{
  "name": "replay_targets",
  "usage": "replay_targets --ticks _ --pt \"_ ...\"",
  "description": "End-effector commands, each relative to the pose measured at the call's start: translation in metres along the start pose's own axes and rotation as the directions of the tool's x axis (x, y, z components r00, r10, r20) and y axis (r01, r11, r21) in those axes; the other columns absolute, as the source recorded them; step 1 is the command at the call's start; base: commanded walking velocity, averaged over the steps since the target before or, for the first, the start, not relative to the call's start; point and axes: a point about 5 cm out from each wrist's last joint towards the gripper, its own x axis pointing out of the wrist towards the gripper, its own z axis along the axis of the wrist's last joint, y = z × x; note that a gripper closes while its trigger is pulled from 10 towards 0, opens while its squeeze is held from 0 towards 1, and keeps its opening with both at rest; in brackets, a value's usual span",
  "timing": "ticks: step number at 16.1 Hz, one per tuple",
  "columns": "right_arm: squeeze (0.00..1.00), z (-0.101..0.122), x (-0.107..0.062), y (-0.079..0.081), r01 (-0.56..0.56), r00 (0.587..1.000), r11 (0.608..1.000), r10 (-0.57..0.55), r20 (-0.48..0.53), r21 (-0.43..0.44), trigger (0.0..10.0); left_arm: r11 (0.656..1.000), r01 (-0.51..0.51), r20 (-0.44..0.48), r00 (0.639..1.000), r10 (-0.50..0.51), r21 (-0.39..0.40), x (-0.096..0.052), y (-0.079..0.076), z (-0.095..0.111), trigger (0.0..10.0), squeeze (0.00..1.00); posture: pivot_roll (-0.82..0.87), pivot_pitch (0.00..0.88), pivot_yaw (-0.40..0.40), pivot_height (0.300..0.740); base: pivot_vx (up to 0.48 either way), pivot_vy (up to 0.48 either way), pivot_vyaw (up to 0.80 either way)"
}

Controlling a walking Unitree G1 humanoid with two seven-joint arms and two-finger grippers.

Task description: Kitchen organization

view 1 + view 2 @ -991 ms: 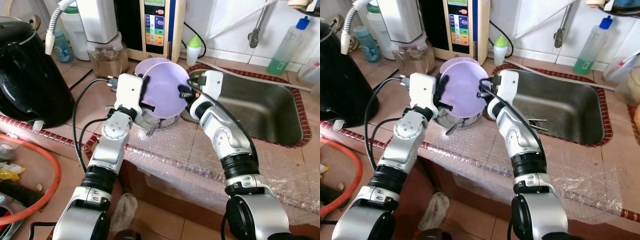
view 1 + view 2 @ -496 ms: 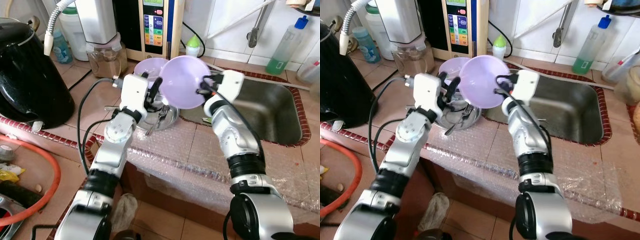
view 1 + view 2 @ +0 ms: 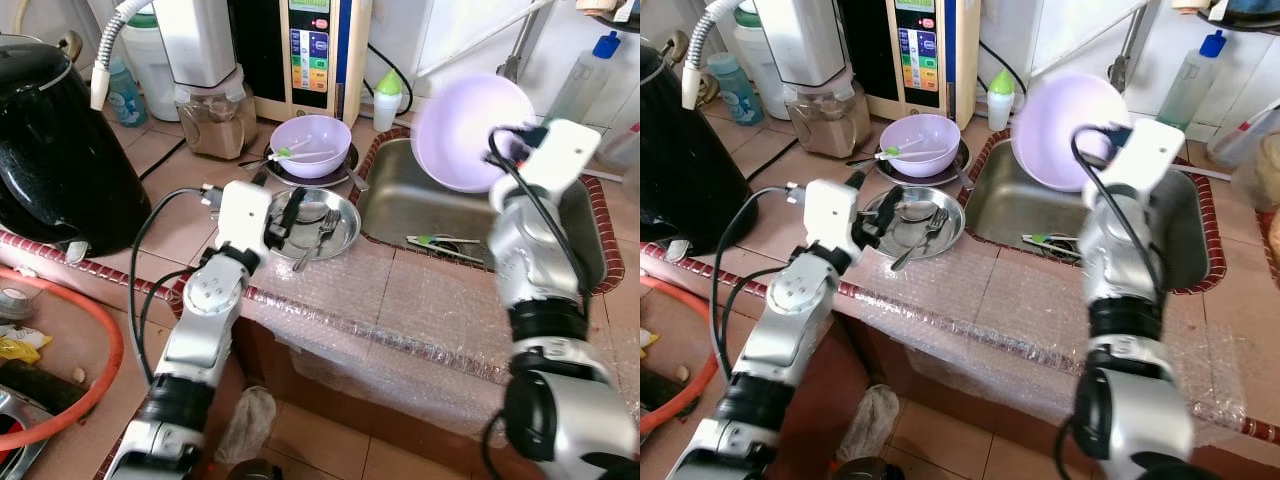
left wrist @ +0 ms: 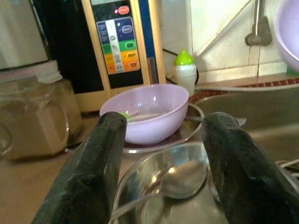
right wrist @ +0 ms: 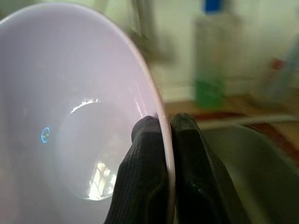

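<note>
My right gripper (image 3: 497,150) is shut on the rim of a large lilac bowl (image 3: 466,130), held tilted in the air over the steel sink (image 3: 560,245); its two fingers (image 5: 187,163) pinch the bowl's rim (image 5: 159,121). My left gripper (image 3: 285,215) is open just above a shallow steel dish (image 3: 322,222) that holds a spoon and a fork. Behind the dish a smaller lilac bowl (image 3: 311,140) with a green-handled utensil sits on a steel plate.
A black kettle (image 3: 55,140) stands at the left, and a jar (image 3: 212,118) and water dispenser (image 3: 318,50) at the back. A green-capped bottle (image 3: 387,98) and a soap bottle (image 3: 582,85) flank the sink. Utensils (image 3: 440,242) lie in the sink. Bubble wrap (image 3: 400,320) covers the counter's front.
My right gripper has carried the large lilac bowl from over the steel dish rightward and up over the sink. My left gripper has let go of the bowl and dropped to the dish.
</note>
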Motion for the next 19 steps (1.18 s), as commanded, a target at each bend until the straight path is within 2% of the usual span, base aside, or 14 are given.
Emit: replay_targets --ticks 1,4,5,7,8,9,10,11,12,13,15,16,18,19 --pt "0.0 -0.015 -0.003 -0.009 0.046 0.998 0.998 -0.048 -0.034 -0.051 0.0 1.0 0.006 -0.021 1.0 -0.006 0.019 -0.004 0.0 -0.002 10.0 1.0 0.02 0.0 0.042 0.74 0.0 0.0 0.0" --pt "0.0 -0.041 -0.007 -0.024 0.091 0.989 0.987 -0.105 -0.1 -0.133 0.0 1.0 0.015 -0.051 0.999 -0.014 0.027 -0.011 -0.001 -0.008 10.0 1.0 0.02 0.0 0.048 0.74 0.0 0.0 0.0" --pt "0.0 -0.047 -0.007 -0.028 0.117 0.983 0.979 -0.139 -0.123 -0.166 0.9 0.999 0.017 -0.058 0.998 -0.015 0.034 -0.012 -0.001 -0.009 10.0 1.0 0.02 0.0 0.052 0.74 0.0 0.0 0.0" --pt "0.0 -0.058 -0.009 -0.03 0.126 0.971 0.975 -0.159 -0.179 -0.185 10.0 0.999 0.02 -0.063 0.998 -0.018 0.04 -0.012 -0.002 -0.008 10.0 1.0 0.02 0.0 0.052 0.74 0.0 0.0 0.0" --pt "0.62 -0.063 -0.01 -0.031 0.134 0.964 0.977 -0.167 -0.209 -0.164 10.0 0.999 0.023 -0.064 0.998 -0.02 0.045 -0.012 -0.003 -0.008 10.0 1.0 0.03 0.0 0.051 0.74 0.0 0.0 0.0" --pt "1.0 -0.069 -0.012 -0.03 0.136 0.955 0.978 -0.172 -0.241 -0.158 10.0 0.999 0.018 -0.066 0.998 -0.015 0.047 -0.011 -0.003 -0.008 10.0 1.0 0.03 0.0 0.05 0.74 0.0 0.0 0.0" --pt "1.0 -0.072 -0.013 -0.029 0.139 0.951 0.981 -0.171 -0.257 -0.139 10.0 0.999 0.012 -0.066 0.998 -0.009 0.048 -0.011 -0.003 -0.008 10.0 1.0 0.03 0.0 0.048 0.74 0.0 0.0 0.0" --pt "1.0 -0.075 -0.014 -0.026 0.132 0.95 0.983 -0.162 -0.267 -0.128 10.0 0.998 0.006 -0.067 0.998 -0.002 0.056 -0.012 -0.002 -0.007 10.0 0.71 0.04 0.0 0.047 0.74 0.0 0.0 0.0" --pt "1.0 -0.077 -0.015 -0.025 0.135 0.946 0.985 -0.161 -0.281 -0.108 10.0 0.998 0.003 -0.069 0.998 0.001 0.057 -0.012 -0.002 -0.007 10.0 0.08 0.04 0.0 0.047 0.74 0.0 0.0 0.0" --pt "1.0 -0.079 -0.016 -0.024 0.135 0.944 0.986 -0.157 -0.29 -0.094 10.0 0.998 0.003 -0.07 0.998 0.001 0.057 -0.013 -0.002 -0.007 10.0 0.0 0.04 0.0 0.046 0.74 0.0 0.0 0.0" --pt "1.0 -0.081 -0.017 -0.024 0.132 0.942 0.987 -0.152 -0.299 -0.087 10.0 0.998 0.003 -0.076 0.997 0.001 0.055 -0.015 -0.002 -0.007 10.0 0.0 0.04 0.0 0.045 0.74 0.0 0.0 0.0" --pt "1.0 -0.083 -0.018 -0.023 0.132 0.94 0.989 -0.146 -0.308 -0.067 10.0 0.999 0.016 -0.079 0.997 -0.012 0.043 -0.015 -0.002 -0.007 10.0 0.25 0.04 0.0 0.046 0.74 0.0 0.0 0.0" --pt "1.0 -0.083 -0.018 -0.023 0.13 0.939 0.99 -0.139 -0.315 -0.049 10.0 0.998 0.023 -0.083 0.996 -0.018 0.055 -0.015 -0.002 -0.007 10.0 0.28 0.04 0.0 0.046 0.74 0.0 0.0 0.0" --pt "1.0 -0.083 -0.019 -0.02 0.116 0.943 0.993 -0.12 -0.31 -0.032 10.0 0.998 0.01 -0.078 0.997 -0.005 0.067 -0.015 0.0 -0.006 10.0 0.24 0.04 0.0 0.047 0.74 0.0 0.0 0.0"
